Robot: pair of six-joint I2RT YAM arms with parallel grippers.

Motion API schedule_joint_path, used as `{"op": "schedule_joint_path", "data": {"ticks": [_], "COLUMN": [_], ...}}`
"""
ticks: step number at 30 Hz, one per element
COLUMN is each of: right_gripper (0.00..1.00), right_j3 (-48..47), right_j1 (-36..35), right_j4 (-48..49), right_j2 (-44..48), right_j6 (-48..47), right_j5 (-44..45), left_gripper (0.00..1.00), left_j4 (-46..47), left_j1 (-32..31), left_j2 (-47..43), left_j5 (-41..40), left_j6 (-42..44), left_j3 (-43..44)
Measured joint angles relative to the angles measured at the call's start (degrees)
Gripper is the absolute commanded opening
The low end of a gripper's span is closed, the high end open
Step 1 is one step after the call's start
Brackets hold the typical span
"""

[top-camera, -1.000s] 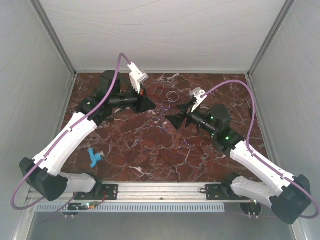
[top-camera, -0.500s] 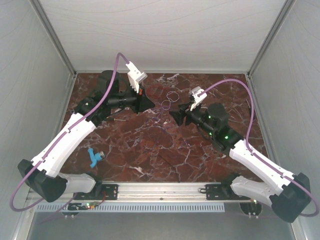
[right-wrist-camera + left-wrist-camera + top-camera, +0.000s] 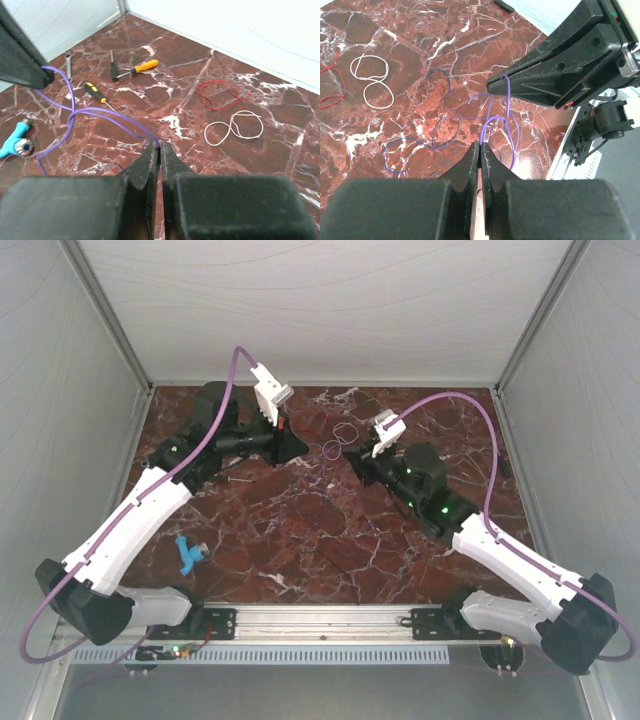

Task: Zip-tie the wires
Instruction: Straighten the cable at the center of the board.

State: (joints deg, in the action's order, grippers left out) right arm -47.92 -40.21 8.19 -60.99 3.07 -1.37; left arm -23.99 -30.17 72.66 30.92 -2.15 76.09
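A red, white-veined marble table (image 3: 300,530) filled the floor of a white-walled enclosure. The wires (image 3: 332,448) sat toward 12 o'clock from the tabletop's centre and were loose. A purple strand (image 3: 102,111), a red loop (image 3: 217,95) and a white loop (image 3: 234,127) lay apart from one another, with nothing gathered into a bundle.

The left gripper (image 3: 480,149) reached in from 9 o'clock of the wires and the right gripper (image 3: 159,149) from 3 o'clock, their tips near each other. Both were clenched. Each wrist view showed its own fingers pinched together on the purple strand, which ran in slack loops between the two tips. The red and white loops rested on the marble just beyond, toward 12 o'clock, and neither arm touched them.

No zip tie could be picked out in any view. Among the other things were a blue tool (image 3: 188,553) at 8 o'clock and a yellow-handled screwdriver (image 3: 135,67), both well apart from the wires.

By these views the job looked barely begun — one strand was gripped, but the other loops had not been drawn together, and fitting and cinching a tie was all left to do.
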Motion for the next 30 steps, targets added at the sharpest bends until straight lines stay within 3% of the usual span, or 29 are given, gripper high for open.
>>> {"op": "schedule_joint_path", "data": {"ticks": [14,22,30], "right_gripper": [0.0,0.0,0.0], "right_j3": [0.0,-0.42,-4.59], "right_j1": [-0.57,-0.52,5.68], "right_j4": [-2.1,-13.42,-28.13], "right_j2": [-0.87,-1.81,-3.54], "right_j6": [5.31,14.67,25.44], "right_j5": [23.58,32.33,37.18], "left_gripper": [0.0,0.0,0.0], "left_j4": [3.08,2.89,-3.65], "left_j1": [1.05,0.37,-1.84], "left_j2": [-4.17,-1.7,5.73], "left_j5": [-8.76,-16.02,-32.41], "left_j6": [-1.14,-4.61,-8.04], "left_j3": [-5.79,-6.88,-5.99]}}
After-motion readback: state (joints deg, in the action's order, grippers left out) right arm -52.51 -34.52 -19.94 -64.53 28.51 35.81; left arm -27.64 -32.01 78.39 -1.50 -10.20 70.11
